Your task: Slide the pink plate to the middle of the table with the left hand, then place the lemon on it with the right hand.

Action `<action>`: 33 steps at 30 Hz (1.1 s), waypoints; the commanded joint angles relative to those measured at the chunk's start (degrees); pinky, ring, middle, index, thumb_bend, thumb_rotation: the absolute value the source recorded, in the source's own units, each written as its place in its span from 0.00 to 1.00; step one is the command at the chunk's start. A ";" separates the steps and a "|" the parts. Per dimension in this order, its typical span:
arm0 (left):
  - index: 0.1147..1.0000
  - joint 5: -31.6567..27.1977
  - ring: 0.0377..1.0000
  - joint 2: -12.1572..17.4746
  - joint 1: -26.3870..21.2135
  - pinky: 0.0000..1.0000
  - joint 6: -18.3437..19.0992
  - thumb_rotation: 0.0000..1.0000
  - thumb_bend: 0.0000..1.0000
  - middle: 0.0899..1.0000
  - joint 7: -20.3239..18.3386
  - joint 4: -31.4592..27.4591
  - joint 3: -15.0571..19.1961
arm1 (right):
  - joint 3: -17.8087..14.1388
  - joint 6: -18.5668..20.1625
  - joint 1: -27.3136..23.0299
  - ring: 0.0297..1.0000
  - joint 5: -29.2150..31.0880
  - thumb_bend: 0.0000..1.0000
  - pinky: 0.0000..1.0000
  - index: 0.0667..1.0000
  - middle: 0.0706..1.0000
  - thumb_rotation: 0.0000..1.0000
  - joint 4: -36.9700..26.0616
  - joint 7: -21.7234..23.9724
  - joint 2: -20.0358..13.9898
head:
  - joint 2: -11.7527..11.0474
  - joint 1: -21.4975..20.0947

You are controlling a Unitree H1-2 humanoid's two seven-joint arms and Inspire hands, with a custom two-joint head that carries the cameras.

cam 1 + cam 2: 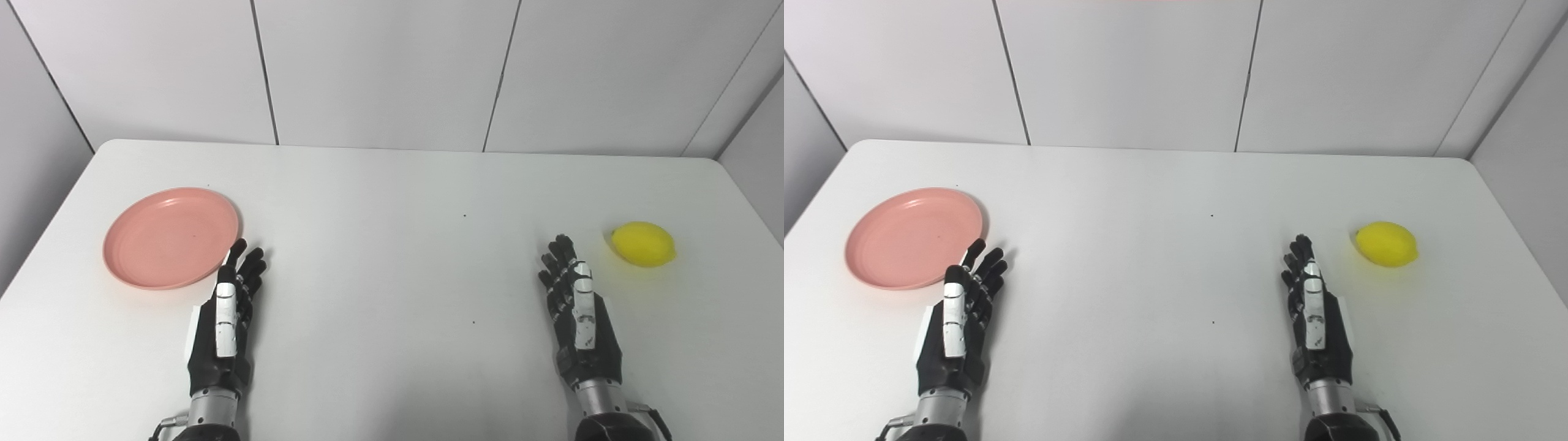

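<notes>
A pink plate [147, 245] lies flat on the left side of the white table, with nothing on it. My left hand [228, 321] is open just to the plate's near right, fingers stretched forward and fingertips close to its rim. A yellow lemon [643, 244] rests on the right side of the table. My right hand [579, 315] is open as well, fingers straight, a short way to the near left of the lemon and apart from it. Neither hand holds anything.
The white table [392, 202] has rounded far corners and runs up to grey wall panels [380, 67] at the back. A few tiny dark specks [464, 215] mark its middle. Its left and right edges lie close beyond the plate and the lemon.
</notes>
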 commanded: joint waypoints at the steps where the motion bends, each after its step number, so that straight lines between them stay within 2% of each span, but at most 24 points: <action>1: 0.90 0.36 0.91 1.73 1.51 0.97 0.31 1.00 0.63 0.89 -0.52 -0.79 -0.48 | -0.03 0.80 -0.10 0.98 0.68 0.78 1.00 0.96 0.97 1.00 0.12 0.49 0.17 | -0.11 0.32; 26: 0.91 0.40 0.91 1.54 1.51 0.98 0.50 1.00 0.62 0.89 -0.80 -0.55 -0.68 | 0.14 1.05 0.07 0.98 1.30 0.78 1.00 0.96 0.98 1.00 0.26 0.78 -0.33 | -0.06 0.35; 33: 0.91 0.72 0.91 1.37 1.26 0.98 0.47 1.00 0.62 0.89 -0.56 0.06 -0.73 | 0.01 0.73 -0.20 0.98 1.38 0.78 1.00 0.96 0.97 1.00 1.12 0.90 -0.46 | -1.08 1.03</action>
